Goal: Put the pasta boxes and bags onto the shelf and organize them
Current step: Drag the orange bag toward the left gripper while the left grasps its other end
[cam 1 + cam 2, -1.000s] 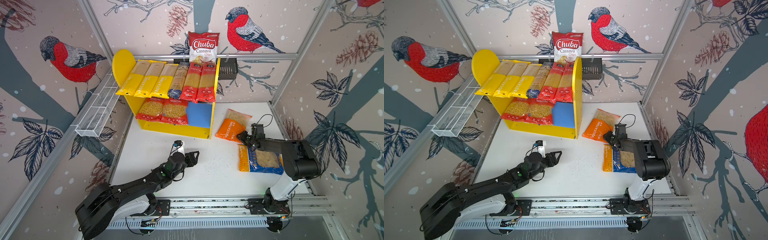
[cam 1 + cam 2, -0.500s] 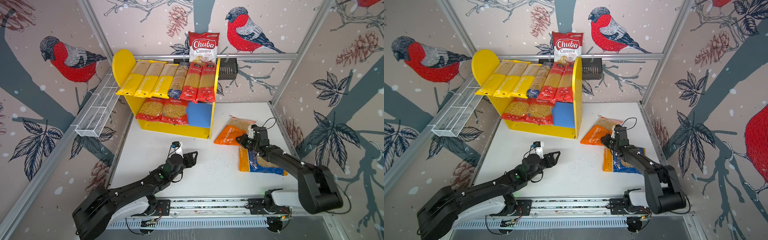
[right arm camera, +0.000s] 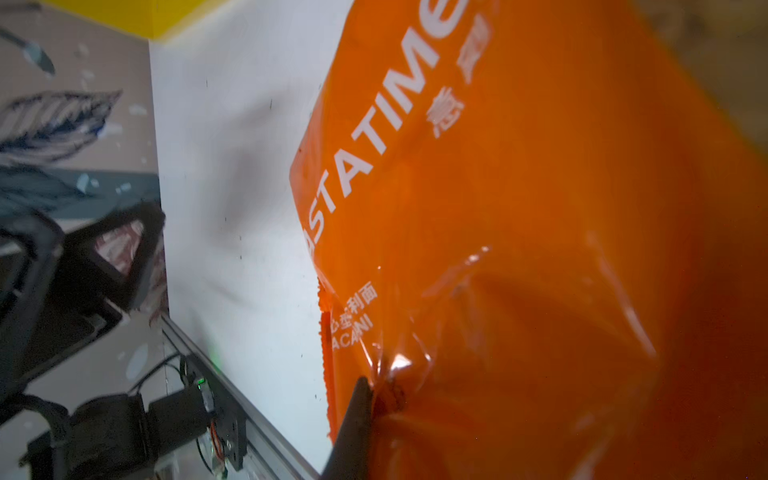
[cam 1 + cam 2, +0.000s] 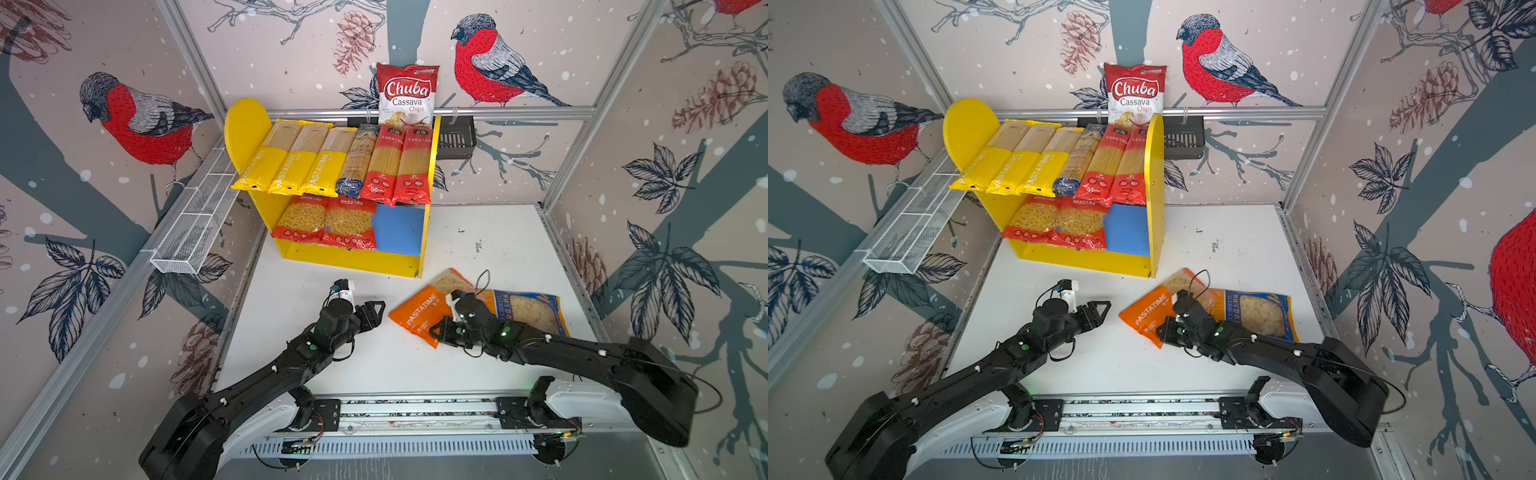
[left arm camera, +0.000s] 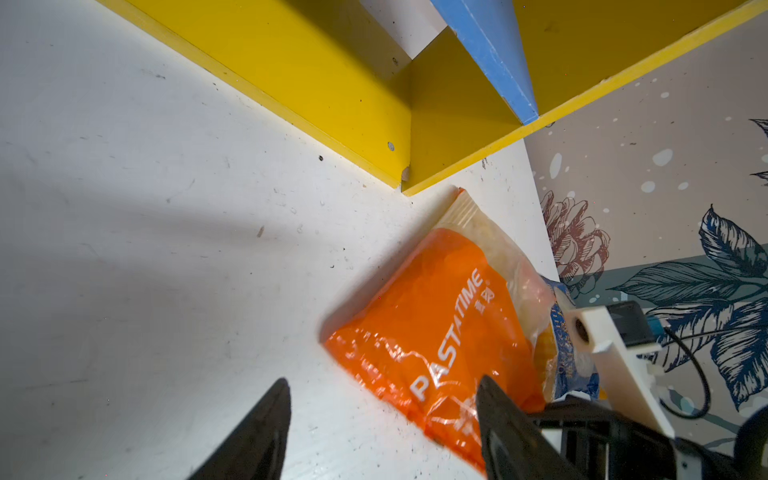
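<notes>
Now the right tool point(image 4: 437, 332) is pinching an orange plastic PASTATIME macaroni bag point(image 4: 419, 313)

Its black jaws are clamping the crinkled film at the bag's near corner, as the right wrist view is showing. The bag is sitting askew on the white bench point(image 4: 498, 232), just in front of the right end of the small yellow two-tier shelf point(image 4: 353, 262). It is touching a blue-and-orange plastic pasta bag point(image 4: 528, 309) that is lying flat beside it.

The left tool point(image 4: 374, 313) is hovering near the orange bag's left corner, apart from it. Its jaws are standing wide with nothing between them.

Three long yellow spaghetti packs point(image 4: 291, 162), a blue-labelled spaghetti pack point(image 4: 357, 162) and two red spaghetti packs point(image 4: 399, 166) are lying side by side on the upper tier. Two red macaroni bags point(image 4: 328, 220) are leaning on the blue lower board point(image 4: 399, 228).
</notes>
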Controlling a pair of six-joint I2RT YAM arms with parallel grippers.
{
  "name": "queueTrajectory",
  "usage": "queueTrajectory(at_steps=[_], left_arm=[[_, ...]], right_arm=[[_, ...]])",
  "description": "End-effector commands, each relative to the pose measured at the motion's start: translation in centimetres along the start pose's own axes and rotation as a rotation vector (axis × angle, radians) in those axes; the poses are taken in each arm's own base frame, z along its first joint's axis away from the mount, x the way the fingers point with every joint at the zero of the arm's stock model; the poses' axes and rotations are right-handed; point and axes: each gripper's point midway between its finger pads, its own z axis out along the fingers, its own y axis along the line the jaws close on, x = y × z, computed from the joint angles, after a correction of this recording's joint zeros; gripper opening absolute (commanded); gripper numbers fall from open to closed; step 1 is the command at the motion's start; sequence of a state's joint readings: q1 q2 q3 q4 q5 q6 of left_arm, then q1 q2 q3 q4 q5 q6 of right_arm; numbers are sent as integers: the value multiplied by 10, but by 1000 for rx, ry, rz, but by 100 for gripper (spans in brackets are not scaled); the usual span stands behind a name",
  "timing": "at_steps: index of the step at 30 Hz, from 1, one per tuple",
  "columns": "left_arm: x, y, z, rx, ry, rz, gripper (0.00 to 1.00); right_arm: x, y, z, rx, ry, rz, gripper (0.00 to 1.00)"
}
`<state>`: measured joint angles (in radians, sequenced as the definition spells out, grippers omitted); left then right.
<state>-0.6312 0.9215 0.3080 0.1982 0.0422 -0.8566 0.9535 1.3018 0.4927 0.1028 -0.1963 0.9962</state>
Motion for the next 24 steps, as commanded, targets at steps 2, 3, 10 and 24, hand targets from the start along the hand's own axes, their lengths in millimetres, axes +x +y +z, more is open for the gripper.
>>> queueTrajectory(at_steps=[2, 3, 10, 24], left_arm=[[7, 14, -3, -38, 39, 52, 74], [7, 15, -3, -36, 41, 55, 76], [21, 14, 4, -4, 101, 71, 80], [49, 19, 20, 56, 201, 28, 86]], right_arm=[[22, 17, 13, -66, 84, -54, 10], [25, 15, 12, -63, 99, -66, 11], [1, -9, -18, -37, 56, -73, 51], [-90, -82, -55, 92, -229, 140, 82]])
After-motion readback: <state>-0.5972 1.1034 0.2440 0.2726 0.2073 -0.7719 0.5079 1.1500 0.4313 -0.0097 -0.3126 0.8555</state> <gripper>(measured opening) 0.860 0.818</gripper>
